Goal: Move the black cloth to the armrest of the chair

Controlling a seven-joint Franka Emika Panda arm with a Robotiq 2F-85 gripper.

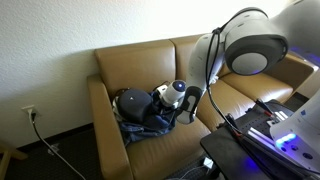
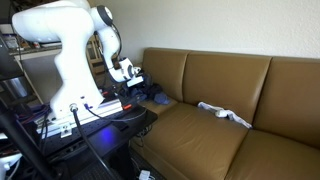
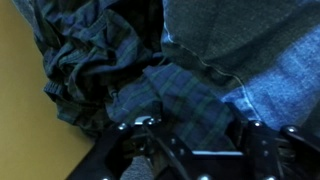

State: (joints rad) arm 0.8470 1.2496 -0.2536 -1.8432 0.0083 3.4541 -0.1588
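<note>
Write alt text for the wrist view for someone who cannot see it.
A gripper, jaws apart, hangs over a crumpled dark plaid cloth. Blue denim lies beside it, with tan sofa at the left edge.

Glossy white rounded arm (image 2: 62,48) with black joints, black jaws

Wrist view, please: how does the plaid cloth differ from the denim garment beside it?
The plaid cloth has dark green-and-blue checks; the denim garment is plain blue. The plaid cloth is bunched into many folds; the denim garment lies smoother, showing a stitched seam. The plaid cloth lies just ahead of the claw; the denim garment fills the upper right. Both are fabrics heaped together.
</note>
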